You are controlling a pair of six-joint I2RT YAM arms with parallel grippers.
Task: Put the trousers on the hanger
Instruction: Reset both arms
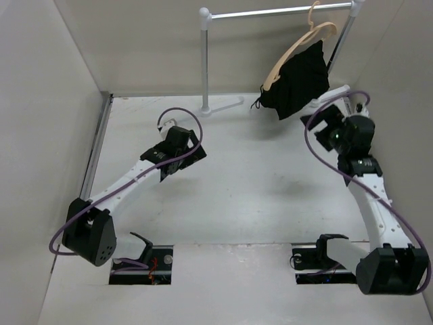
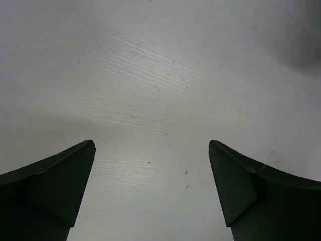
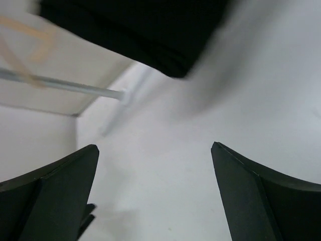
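The black trousers [image 1: 298,84] hang folded over the lower bar of the tan wooden hanger [image 1: 302,42], whose hook is on the white rail [image 1: 277,11] at the back right. The trousers' lower edge shows blurred at the top of the right wrist view [image 3: 145,30], with a tan blur of the hanger [image 3: 20,45] at left. My right gripper [image 1: 323,122] is open and empty just below and right of the trousers; its jaws stand wide apart [image 3: 154,155]. My left gripper [image 1: 181,159] is open and empty over bare table at left centre [image 2: 151,150].
The white rail stand's left post [image 1: 205,61] and foot [image 1: 220,106] stand at the back centre. White walls enclose the table on the left, back and right. The arm bases sit at the near edge [image 1: 142,261].
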